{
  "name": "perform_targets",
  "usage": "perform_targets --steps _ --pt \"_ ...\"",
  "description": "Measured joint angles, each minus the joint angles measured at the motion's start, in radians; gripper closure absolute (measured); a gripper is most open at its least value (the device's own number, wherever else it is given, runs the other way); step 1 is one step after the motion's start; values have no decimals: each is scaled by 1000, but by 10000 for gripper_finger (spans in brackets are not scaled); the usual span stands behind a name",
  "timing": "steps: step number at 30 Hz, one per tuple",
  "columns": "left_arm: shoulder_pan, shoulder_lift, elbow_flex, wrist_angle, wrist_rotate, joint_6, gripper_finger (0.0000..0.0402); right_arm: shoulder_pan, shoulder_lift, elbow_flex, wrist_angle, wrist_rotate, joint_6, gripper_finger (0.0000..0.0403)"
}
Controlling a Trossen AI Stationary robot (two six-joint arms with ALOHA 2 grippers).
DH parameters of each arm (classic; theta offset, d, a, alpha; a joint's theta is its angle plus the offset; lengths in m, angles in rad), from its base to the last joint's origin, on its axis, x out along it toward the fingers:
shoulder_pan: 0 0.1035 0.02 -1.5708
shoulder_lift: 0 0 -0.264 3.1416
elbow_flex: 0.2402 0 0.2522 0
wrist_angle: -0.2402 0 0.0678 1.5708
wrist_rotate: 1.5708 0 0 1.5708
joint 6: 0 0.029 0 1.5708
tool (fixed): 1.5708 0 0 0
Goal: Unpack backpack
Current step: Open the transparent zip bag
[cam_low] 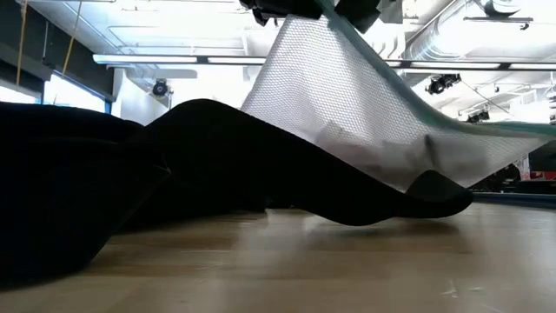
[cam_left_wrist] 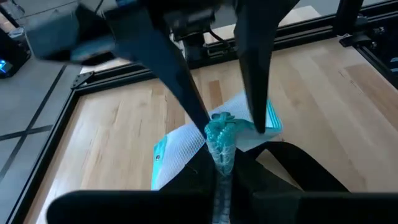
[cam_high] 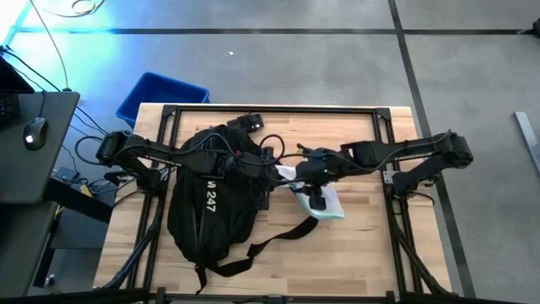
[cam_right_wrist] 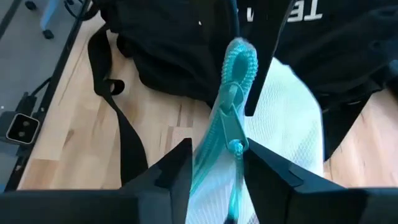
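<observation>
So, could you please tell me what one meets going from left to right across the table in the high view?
Left arm → backpack → white-and-teal mesh pouch held by the left gripper → bare table.

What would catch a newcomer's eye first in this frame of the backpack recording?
The large black fabric backpack with white lettering sprawls over the left half of the wooden table. Just right of it, a white mesh pouch with teal edging hangs between both grippers: the left gripper is shut on its teal loop, and the right gripper straddles its teal edge. A blue bin sits on the floor beyond the table's far left corner.
</observation>
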Motion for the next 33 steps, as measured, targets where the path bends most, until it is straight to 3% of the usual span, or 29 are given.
perform_targets --steps 8,21,28,33 --pt "-1 0 1 -36 -16 -18 401 0 10 3 -3 -10 30 394" --pt "-2 0 1 -93 -126 -17 402 14 6 5 -67 -35 121 401" --pt "1 0 1 -69 23 -41 399 15 5 2 -77 -68 112 402" --pt "5 -1 1 -47 86 -34 366 15 5 1 -77 -63 105 402"
